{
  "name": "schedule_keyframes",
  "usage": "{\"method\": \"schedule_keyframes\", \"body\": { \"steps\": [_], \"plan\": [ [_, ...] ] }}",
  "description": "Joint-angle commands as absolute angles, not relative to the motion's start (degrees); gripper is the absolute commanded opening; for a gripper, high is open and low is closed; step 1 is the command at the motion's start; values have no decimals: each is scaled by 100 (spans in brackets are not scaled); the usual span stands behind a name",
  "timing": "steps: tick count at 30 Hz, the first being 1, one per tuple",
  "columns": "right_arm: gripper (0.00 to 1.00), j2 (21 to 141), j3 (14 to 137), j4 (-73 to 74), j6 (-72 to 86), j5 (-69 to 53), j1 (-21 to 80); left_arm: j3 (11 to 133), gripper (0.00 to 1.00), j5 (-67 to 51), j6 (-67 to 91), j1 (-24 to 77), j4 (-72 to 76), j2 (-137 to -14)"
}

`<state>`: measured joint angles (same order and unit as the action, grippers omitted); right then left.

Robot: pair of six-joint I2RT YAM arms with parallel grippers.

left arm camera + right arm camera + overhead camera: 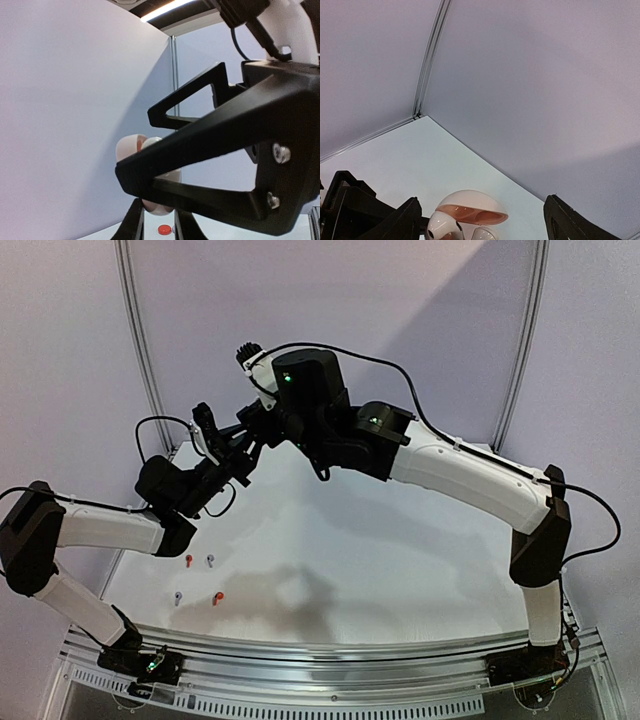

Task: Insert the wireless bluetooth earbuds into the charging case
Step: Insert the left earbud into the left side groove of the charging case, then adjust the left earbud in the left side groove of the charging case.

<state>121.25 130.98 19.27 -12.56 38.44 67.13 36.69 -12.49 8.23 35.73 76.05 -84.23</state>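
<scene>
Our right claw (481,200) hangs spread astride the open case (470,214) pinched in our left claw (159,215), loose buds (188,560) well below, nearer our left.

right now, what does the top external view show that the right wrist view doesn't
Only top external: the whole left arm and right arm, plus four loose earbuds lying near left on the white table, two red, two pale grey. Only right wrist: the open charging case close up, orange inside its lid. Both: that table and the grey walls.
</scene>
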Motion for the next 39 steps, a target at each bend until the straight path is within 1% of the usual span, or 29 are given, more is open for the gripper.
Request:
{"method": "schedule_keyframes", "body": {
  "steps": [1, 3, 4, 5, 18, 26, 39],
  "plan": [
    [88, 12151, 13263, 1899, -1248, 3915, 6680, 3624, 0, -1272, 846, 3516, 7734, -8301],
    [96, 12148, 13265, 1876, -1239, 3947, 6684, 3622, 0, -1274, 844, 3516, 7734, -8306],
    [99, 12147, 13263, 1873, -1239, 3965, 6685, 3621, 0, -1273, 836, 3516, 7734, -8307],
    [99, 12147, 13263, 1862, -1247, 3976, 6689, 3623, 0, -1274, 836, 3516, 7734, -8305],
    [99, 12082, 13263, 1735, -1342, 4025, 6722, 3612, 0, -1266, 844, 3507, 7743, -8304],
    [99, 11971, 13265, 1673, -1247, 3737, 6716, 3611, 0, -1274, 844, 3507, 7734, -8298],
    [99, 11777, 13263, 1553, -1162, 3718, 6717, 3598, 0, -1301, 857, 3507, 7726, -8289]
  ]
}}
